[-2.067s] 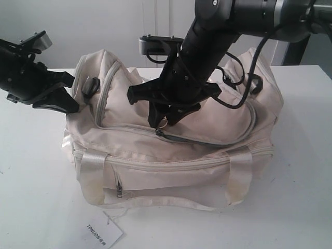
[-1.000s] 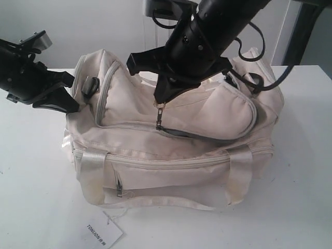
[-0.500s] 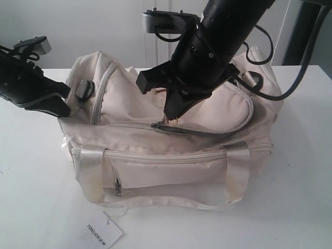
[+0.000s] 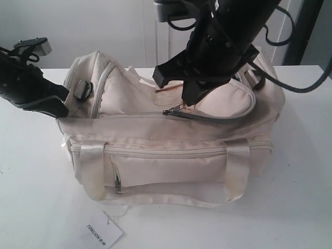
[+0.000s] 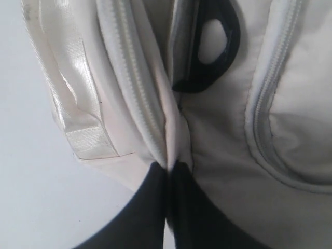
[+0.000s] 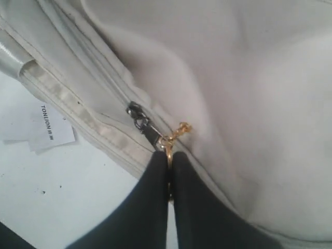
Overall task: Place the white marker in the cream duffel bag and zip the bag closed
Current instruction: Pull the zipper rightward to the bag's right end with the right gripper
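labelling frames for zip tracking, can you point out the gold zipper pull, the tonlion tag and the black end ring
gold zipper pull [image 6: 179,129], right wrist view, its gold clasp
TONLION tag [image 4: 104,233], exterior view, middle of card
black end ring [image 5: 202,75], left wrist view, thick solid part

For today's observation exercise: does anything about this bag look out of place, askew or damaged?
The bag has its top zipper only part closed, a dark gap showing. The left gripper pinches the bag's end, bunching its fabric. Nothing looks damaged.

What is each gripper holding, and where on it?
Right gripper pinches the gold ring zipper pull; left gripper pinches a fabric fold at the end of the cream duffel bag, near its black ring.
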`<state>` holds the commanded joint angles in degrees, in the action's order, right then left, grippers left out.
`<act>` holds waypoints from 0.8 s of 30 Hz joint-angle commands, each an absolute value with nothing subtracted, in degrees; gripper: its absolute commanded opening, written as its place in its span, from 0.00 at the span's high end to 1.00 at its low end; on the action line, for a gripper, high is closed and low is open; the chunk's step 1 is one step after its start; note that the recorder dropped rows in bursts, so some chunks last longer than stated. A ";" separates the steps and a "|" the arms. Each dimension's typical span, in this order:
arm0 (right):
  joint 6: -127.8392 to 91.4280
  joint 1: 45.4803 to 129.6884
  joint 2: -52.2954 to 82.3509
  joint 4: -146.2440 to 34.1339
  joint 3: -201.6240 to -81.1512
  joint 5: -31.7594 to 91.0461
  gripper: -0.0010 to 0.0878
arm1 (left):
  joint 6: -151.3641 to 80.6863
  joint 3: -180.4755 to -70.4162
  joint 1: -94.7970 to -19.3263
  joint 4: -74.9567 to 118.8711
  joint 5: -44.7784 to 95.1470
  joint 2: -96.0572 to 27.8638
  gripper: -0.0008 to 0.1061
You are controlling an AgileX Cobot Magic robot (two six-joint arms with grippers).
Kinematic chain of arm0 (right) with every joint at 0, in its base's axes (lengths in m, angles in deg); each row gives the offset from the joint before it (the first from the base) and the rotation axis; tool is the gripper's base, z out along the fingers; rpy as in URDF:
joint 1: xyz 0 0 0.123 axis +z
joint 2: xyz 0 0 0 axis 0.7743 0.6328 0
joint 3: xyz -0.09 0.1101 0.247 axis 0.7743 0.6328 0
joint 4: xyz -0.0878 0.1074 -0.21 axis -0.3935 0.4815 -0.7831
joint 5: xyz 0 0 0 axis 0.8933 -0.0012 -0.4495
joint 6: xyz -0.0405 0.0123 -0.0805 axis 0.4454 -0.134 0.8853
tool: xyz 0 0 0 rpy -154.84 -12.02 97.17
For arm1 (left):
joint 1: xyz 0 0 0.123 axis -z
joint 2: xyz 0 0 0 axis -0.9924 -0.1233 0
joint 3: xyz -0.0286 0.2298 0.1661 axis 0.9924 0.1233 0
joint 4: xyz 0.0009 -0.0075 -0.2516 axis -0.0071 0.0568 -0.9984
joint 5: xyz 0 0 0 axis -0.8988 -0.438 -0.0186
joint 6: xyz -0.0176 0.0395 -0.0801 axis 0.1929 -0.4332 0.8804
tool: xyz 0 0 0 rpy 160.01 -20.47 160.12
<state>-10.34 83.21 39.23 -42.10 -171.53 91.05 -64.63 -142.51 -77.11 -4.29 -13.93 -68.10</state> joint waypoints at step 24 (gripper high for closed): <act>-13.14 70.70 29.87 -55.82 -163.68 91.05 0.99 | -64.51 -142.51 -77.11 -2.85 -12.95 -68.10 0.99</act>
